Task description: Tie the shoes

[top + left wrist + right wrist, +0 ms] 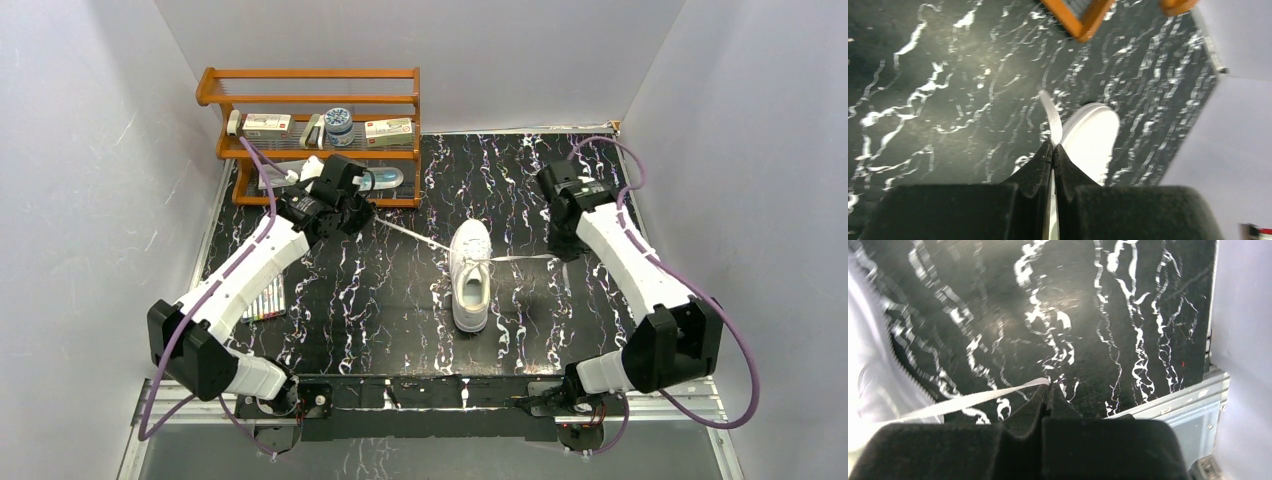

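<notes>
**Inspector A:** Where is the item lying, and what is each claw doing?

**Inspector B:** The all-white low-top sneaker [471,280] is lying near the middle of the black white-veined worktop [380,310], lengthwise away from the arm bases. The left claw [372,216] is pinching shut on one flat white lace end [415,236], which is stretching out leftward toward the orange wooden rack [310,100]. The right claw [560,252] is clamping shut on the other lace end [525,258], which is stretching out rightward. Both strands are running straight and appear taut.

**Inspector A:** How far along is the tying?

**Inspector B:** Early, in my judgement. Both ends are being held apart, which fits tightening the lacing or setting a first crossing. No loop or bow is showing anywhere. Forming the loops, wrapping them and cinching are all remaining.

**Inspector A:** What is escaping inspection?

**Inspector B:** From overhead, the spot where the strands are leaving the sneaker is too small to show whether they are crossing. The left wrist view is showing only one rounded end of the sneaker beyond the fingertips. The right wrist view is blurring, and I am not identifying the white mass at its left edge with any certainty.
</notes>
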`<act>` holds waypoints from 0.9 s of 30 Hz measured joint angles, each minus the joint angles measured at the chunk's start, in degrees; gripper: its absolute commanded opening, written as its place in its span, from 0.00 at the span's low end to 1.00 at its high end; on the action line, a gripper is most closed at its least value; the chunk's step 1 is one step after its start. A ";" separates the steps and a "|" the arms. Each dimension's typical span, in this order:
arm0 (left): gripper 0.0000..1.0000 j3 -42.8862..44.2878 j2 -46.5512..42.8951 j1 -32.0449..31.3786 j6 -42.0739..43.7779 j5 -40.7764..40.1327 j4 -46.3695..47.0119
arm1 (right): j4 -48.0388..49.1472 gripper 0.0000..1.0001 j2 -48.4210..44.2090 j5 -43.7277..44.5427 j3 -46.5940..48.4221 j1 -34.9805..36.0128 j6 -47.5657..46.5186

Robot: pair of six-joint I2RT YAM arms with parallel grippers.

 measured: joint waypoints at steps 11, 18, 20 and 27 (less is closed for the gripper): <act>0.00 -12.13 2.60 6.56 4.81 2.43 -1.62 | 8.22 0.00 3.63 -0.15 -9.46 -18.56 2.73; 0.00 -15.72 5.07 7.69 6.62 5.73 -0.07 | 13.22 0.00 8.94 -0.52 -11.47 -23.69 4.46; 0.00 -15.85 5.35 7.91 6.71 6.25 0.70 | 14.27 0.00 10.08 -0.52 -11.89 -23.85 4.68; 0.00 -19.28 7.08 8.28 6.54 7.48 1.77 | 18.01 0.00 15.67 -0.09 -12.35 -24.37 4.96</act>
